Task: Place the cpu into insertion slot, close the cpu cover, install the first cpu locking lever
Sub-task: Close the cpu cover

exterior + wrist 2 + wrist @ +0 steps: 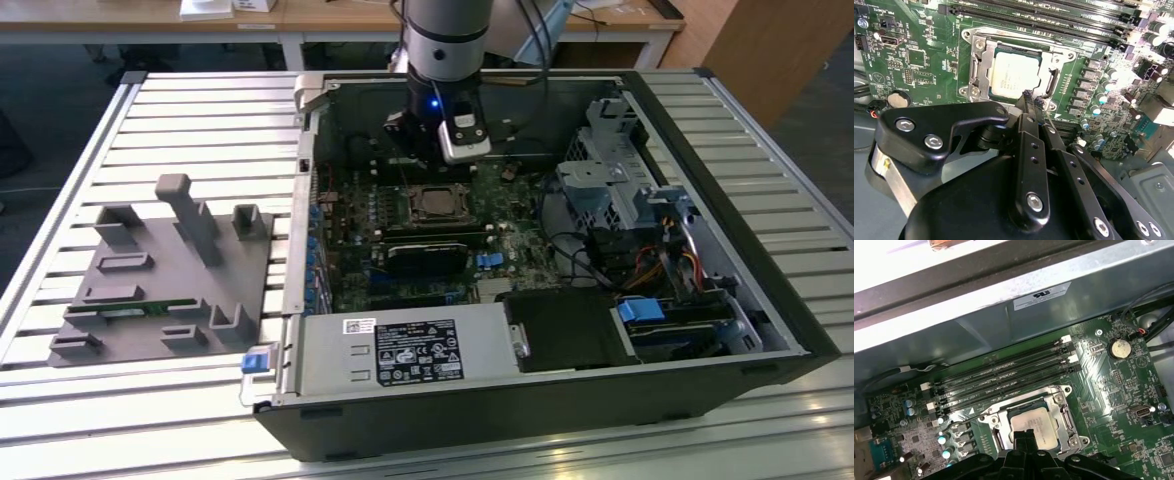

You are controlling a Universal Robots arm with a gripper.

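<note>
Cpu, a pale silver-grey square chip, sits in the dark square insertion slot, framed by the thin silvery windowed cpu cover; its print is unreadable. The first wrist view adds a white printed sticker on the grey metal case wall. In the exterior view the grey arm stands upright. The black two-finger gripper hovers by the chip, fingertips pressed together, empty.

Silver-grey cylindrical robot arm at twelve o'clock in the exterior view, standing near vertical, blue light glowing at the wrist. Black metal two-finger gripper pointing straight down at centre. In both wrist views, slim black fingers pressed together, tips meeting.
</note>
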